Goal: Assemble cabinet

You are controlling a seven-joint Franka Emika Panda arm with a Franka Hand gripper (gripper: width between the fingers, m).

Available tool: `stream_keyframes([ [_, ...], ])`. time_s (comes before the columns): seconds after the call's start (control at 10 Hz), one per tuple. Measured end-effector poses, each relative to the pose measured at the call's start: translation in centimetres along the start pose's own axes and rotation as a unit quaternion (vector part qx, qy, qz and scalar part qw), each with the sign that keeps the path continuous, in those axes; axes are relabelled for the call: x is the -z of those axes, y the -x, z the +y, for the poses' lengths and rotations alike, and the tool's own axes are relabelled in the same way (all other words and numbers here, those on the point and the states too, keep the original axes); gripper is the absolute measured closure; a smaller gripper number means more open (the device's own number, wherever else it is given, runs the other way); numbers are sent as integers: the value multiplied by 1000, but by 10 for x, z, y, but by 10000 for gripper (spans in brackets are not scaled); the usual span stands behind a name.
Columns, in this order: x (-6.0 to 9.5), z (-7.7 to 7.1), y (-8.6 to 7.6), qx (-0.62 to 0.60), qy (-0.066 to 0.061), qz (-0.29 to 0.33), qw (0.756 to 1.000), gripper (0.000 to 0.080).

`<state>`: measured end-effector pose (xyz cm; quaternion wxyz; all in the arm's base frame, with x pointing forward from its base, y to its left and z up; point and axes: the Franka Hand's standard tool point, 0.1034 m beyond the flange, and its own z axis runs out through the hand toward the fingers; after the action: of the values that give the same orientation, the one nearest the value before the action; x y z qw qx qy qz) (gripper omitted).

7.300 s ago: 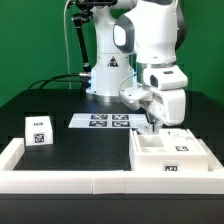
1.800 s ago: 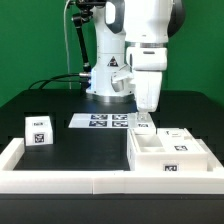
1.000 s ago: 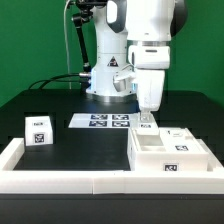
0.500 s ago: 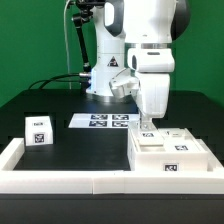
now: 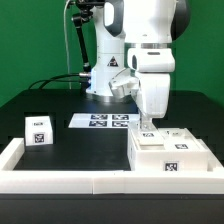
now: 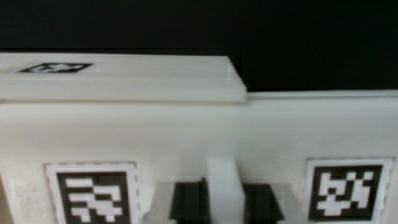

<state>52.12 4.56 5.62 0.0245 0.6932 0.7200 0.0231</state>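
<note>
The cabinet (image 5: 170, 152) is a large white box with tagged panels, lying at the exterior view's right on the black table. My gripper (image 5: 148, 124) points straight down at its rear left corner. In the wrist view the gripper (image 6: 224, 205) has its two dark fingers (image 6: 189, 205) close against both sides of a thin upright white part of the loose tagged panel it holds, with no gap showing. Black-and-white tags (image 6: 95, 195) sit on either side of the fingers. A flat tagged panel (image 6: 107, 75) lies beyond.
A small white block (image 5: 38, 129) with two tags stands at the exterior view's left. The marker board (image 5: 103, 121) lies in front of the robot base (image 5: 105, 75). A low white wall (image 5: 60, 178) runs along the table's front and left edges.
Over the last second the gripper moved a little to the exterior view's right and down onto the cabinet's rear left corner. It has stayed still for the last half second.
</note>
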Motion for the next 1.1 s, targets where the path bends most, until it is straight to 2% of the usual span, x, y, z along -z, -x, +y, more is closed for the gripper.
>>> stream_keyframes([
  [0.2,0,8,-1,-10,-4,-2,1000,729],
  [0.4,-1,30,1,-5,-11,-6,1000,729],
  [0.6,-3,54,1,-1,-10,-6,1000,729],
  [0.8,-5,59,1,-1,-32,-11,999,727],
  [0.9,-5,59,1,-1,-38,-13,999,727],
  [1.1,-5,59,2,-1,-39,-14,999,727],
])
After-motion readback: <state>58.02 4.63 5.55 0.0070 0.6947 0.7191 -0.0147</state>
